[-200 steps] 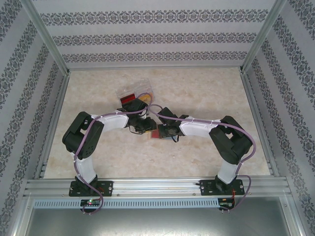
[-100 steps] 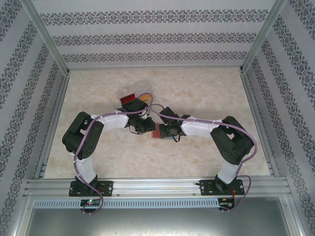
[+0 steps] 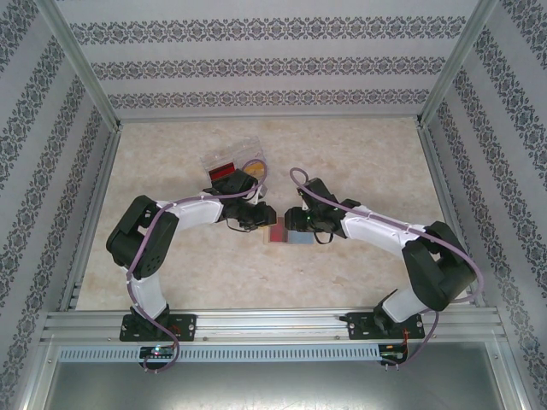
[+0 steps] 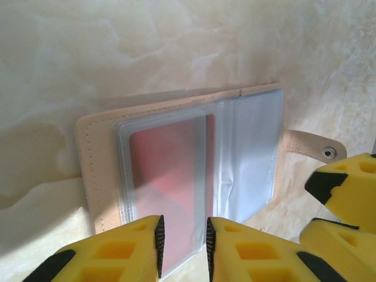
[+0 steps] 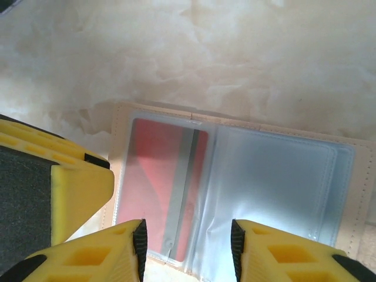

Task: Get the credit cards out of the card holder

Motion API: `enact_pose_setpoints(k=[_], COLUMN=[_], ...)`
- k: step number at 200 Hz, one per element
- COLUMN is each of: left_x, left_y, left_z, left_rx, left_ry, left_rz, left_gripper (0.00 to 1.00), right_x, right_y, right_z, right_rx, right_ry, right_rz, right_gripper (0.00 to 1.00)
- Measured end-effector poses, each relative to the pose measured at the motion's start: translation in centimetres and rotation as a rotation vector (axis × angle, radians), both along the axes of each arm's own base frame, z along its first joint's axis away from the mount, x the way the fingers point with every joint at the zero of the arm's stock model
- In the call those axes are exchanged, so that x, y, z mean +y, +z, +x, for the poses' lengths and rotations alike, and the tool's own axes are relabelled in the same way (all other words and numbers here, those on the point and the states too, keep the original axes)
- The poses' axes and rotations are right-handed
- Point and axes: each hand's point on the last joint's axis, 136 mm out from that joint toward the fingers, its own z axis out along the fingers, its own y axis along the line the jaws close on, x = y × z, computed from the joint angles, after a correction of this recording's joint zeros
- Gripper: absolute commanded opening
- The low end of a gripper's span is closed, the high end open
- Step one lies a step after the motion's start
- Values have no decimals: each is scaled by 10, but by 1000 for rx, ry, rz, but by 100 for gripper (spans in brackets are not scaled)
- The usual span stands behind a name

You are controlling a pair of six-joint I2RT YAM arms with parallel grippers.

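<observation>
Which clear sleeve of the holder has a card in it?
The sleeve away from the snap strap: a red card shows through; the other looks empty.

Lab robot booth
Aluminium rails point(image 3: 273, 325) are framing a marble-look tabletop point(image 3: 367, 162), patterned wallpaper panels point(image 3: 273, 64) walling it in.

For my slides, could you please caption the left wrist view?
Open card holder with a red card in its sleeve, left gripper over its near edge.
</observation>
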Motion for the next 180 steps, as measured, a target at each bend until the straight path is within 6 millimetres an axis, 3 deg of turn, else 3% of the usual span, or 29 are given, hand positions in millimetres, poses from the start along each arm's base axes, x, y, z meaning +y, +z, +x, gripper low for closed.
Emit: enact_pose_setpoints(k=[30, 84, 113, 180], left_x=[3, 3, 3, 3], left_y=[-2, -3, -8, -13], left_z=[1, 1, 0, -1], left_rx=[5, 33, 50, 71], left_ry=[15, 46, 55, 61], left_rz=[17, 11, 14, 17], left_gripper=[32, 28, 28, 28], right_x=[4, 13, 17, 20], right_y=[-5, -36, -38, -40], right_z=[-4, -8, -4, 4], right_rx=[45, 171, 184, 199], right_ry=[10, 27, 25, 19], right_rz=[23, -2, -6, -26], right_gripper=[44, 37, 30, 33])
